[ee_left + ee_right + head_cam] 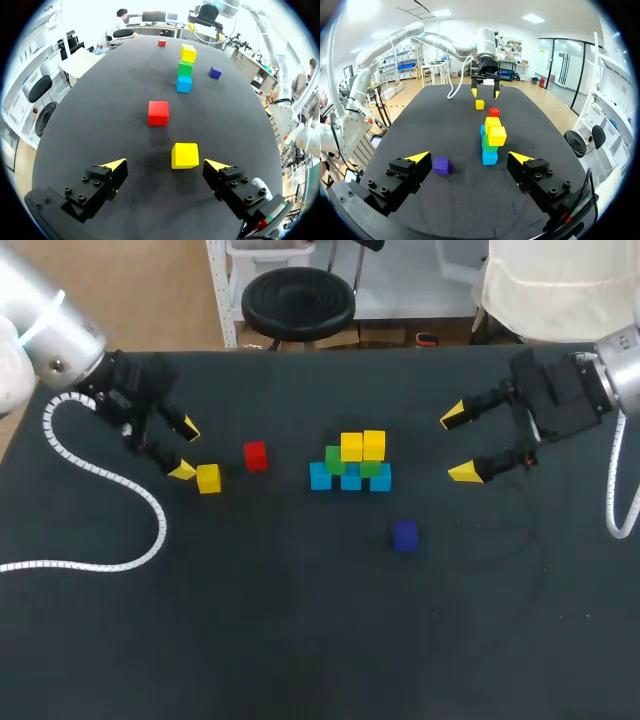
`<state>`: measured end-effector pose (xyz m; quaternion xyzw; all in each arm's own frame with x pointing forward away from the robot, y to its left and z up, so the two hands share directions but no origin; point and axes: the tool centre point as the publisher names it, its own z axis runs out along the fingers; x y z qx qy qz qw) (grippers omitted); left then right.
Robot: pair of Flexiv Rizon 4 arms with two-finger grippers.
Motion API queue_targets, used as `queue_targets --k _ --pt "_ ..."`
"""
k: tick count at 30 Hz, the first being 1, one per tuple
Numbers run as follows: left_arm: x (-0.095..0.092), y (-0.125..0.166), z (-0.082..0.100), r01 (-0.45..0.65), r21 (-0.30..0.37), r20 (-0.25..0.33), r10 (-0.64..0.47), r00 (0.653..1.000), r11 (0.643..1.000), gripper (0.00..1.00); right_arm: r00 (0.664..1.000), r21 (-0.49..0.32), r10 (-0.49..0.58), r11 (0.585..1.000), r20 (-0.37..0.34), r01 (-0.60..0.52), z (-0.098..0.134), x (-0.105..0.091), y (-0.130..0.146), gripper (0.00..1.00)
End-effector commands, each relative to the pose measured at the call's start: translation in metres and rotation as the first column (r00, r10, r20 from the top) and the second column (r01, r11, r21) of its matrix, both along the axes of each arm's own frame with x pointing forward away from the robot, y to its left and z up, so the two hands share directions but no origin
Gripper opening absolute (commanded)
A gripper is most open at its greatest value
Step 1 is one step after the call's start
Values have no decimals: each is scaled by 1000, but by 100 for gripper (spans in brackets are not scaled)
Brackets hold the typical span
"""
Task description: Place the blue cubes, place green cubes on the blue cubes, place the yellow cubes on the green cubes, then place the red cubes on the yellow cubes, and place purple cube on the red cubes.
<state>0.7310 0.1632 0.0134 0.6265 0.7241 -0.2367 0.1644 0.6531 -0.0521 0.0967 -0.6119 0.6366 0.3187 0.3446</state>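
One purple cube (404, 535) lies closest to the table's (300, 650) near edge, a little right of the middle and apart from everything else. Toward the left edge, a white coiled cable (150, 515) loops over the table top from the left arm.

Just beyond the purple cube, about mid-table, stands the stack. Three blue cubes (350, 478) sit in a row with small gaps between them, two green cubes (335, 460) rest on them, and two yellow cubes (351, 447) sit side by side on top.

Left of the stack a red cube (255, 455) sits by itself. Further left is a loose yellow cube (208, 478), just beside the nearer fingertip of the left gripper (186, 450). That gripper's jaws are spread wide and hold nothing. In the left wrist view the loose yellow cube lies just ahead of the gap between the fingers, closer to one of them and touching neither. The red cube lies beyond it, on the line toward the stack.

Right of the stack, toward the right edge, the right gripper (458, 444) hangs with its jaws wide apart and empty. In its wrist view the purple cube lies beside one finger. The stack is straight ahead with nothing between, and the red cube, the loose yellow cube and the left gripper lie behind it.
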Motion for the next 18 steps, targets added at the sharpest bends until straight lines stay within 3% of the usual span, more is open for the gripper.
queue_targets --k 1,18 --pt "-11 -3 -2 -15 21 21 15 1000 1000 100 1000 1 0 1000 1 0 0 0 0 100" --pt "-7 -24 -14 -13 80 75 7 997 997 100 1000 1 0 1000 1 0 0 0 0 100"
